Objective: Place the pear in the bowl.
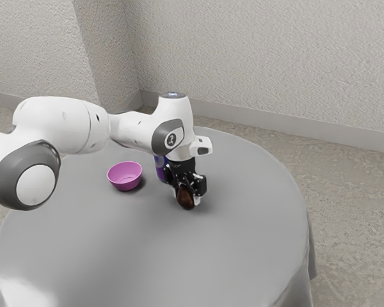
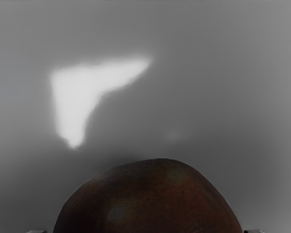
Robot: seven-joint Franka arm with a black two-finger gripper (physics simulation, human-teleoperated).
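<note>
The gripper (image 1: 187,194) is clamped on the pear (image 1: 185,200), inward from the table's (image 1: 243,249) far edge; a purple thing (image 1: 160,169) (partly hidden) stands near, toward the bowl (image 1: 125,176).

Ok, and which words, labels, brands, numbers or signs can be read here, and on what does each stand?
Readable text: none.
Arm: round mark, too small to read.
Blue-purple object: partly hidden, any print unreadable.
Bowl and pear: no print visible.
</note>
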